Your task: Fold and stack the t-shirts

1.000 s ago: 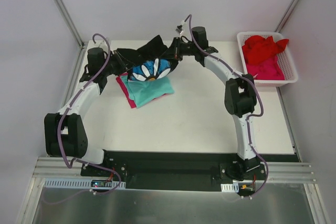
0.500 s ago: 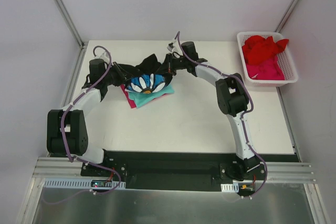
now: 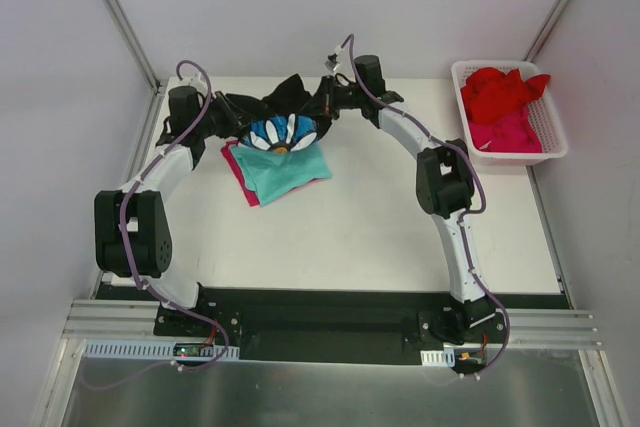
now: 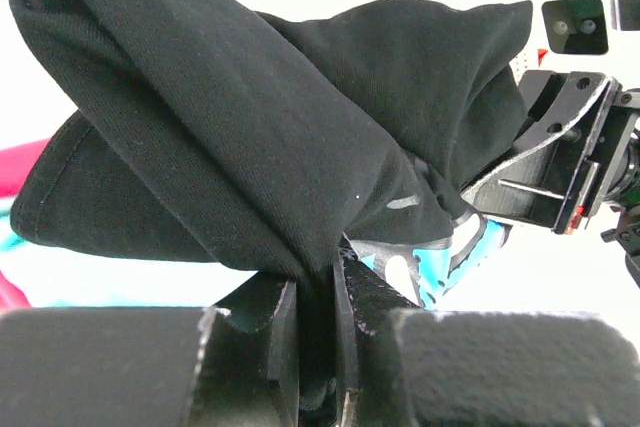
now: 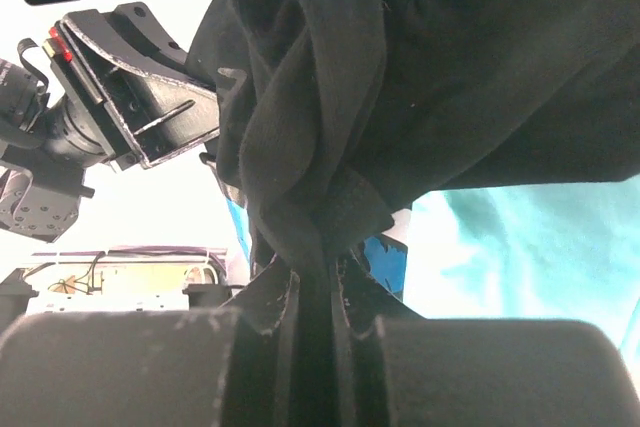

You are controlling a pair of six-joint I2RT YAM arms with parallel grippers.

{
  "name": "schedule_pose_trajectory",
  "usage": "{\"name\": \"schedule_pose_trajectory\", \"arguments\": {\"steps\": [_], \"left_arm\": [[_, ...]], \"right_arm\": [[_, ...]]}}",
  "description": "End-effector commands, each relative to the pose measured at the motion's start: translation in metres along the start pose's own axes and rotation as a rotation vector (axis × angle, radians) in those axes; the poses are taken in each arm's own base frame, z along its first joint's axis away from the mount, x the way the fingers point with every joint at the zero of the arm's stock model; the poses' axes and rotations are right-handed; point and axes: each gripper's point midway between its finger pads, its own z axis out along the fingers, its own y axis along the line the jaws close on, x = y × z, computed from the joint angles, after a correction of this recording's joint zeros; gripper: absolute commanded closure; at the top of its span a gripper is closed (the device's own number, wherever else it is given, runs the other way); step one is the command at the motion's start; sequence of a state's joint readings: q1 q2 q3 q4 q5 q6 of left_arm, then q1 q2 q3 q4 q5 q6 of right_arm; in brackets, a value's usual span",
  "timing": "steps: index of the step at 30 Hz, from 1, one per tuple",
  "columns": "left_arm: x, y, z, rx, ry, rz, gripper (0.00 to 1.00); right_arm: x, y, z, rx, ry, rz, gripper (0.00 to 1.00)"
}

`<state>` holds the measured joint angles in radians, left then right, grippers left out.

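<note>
The black t-shirt (image 3: 285, 105) hangs bunched between my two grippers over the far part of the table, its white-and-blue flower print (image 3: 287, 133) sagging downward. My left gripper (image 3: 224, 124) is shut on the shirt's left end; in the left wrist view the black cloth (image 4: 250, 117) is pinched between the jaws (image 4: 315, 282). My right gripper (image 3: 325, 107) is shut on the right end, with the cloth (image 5: 430, 77) clamped there (image 5: 315, 272). Below lies a folded teal t-shirt (image 3: 292, 169) on a pink one (image 3: 236, 169).
A white slotted basket (image 3: 553, 127) stands at the far right corner with a red t-shirt (image 3: 503, 90) and a pink one (image 3: 505, 133) in it. Metal frame posts rise at the far corners. Both arms reach toward the far edge.
Both grippers carried the black shirt toward the near side, low over the teal shirt, then drew it back toward the far edge. Both grips have stayed shut.
</note>
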<state>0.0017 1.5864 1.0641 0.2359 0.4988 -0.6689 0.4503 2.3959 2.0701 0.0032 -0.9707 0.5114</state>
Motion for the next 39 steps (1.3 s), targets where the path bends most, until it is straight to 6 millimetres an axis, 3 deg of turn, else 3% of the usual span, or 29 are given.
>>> {"name": "schedule_pose_trajectory", "arguments": {"steps": [1,8,12,13,15,21,24,32,39], "left_arm": [[-0.060,-0.039,0.001,0.092,-0.118,0.099,1.00],[-0.067,-0.040,0.003,0.084,-0.129,0.112,1.00],[-0.055,-0.029,0.003,0.073,-0.123,0.088,1.00],[-0.043,-0.021,0.004,0.062,-0.108,0.066,1.00],[-0.040,-0.018,0.002,0.064,-0.120,0.067,1.00],[-0.020,0.005,0.003,0.027,-0.092,0.042,1.00],[-0.019,0.005,0.000,0.027,-0.101,0.043,1.00],[-0.027,0.002,-0.006,0.014,-0.107,0.083,1.00],[-0.058,0.000,0.004,0.021,-0.119,0.099,1.00]], "right_arm": [[-0.030,0.053,-0.019,-0.114,-0.012,-0.091,0.99],[-0.042,0.045,-0.035,-0.105,-0.036,-0.073,0.99],[-0.027,0.027,-0.028,-0.090,-0.012,-0.025,0.99],[-0.025,0.025,-0.027,-0.092,-0.010,-0.025,0.99],[-0.009,0.015,-0.021,-0.088,0.018,0.001,0.99],[0.006,0.008,-0.011,-0.090,0.044,0.014,0.99],[0.009,0.008,-0.008,-0.092,0.054,0.020,0.99],[0.016,0.007,-0.006,-0.093,0.071,0.027,0.99],[0.009,0.009,-0.003,-0.098,0.070,0.026,0.99]]}}
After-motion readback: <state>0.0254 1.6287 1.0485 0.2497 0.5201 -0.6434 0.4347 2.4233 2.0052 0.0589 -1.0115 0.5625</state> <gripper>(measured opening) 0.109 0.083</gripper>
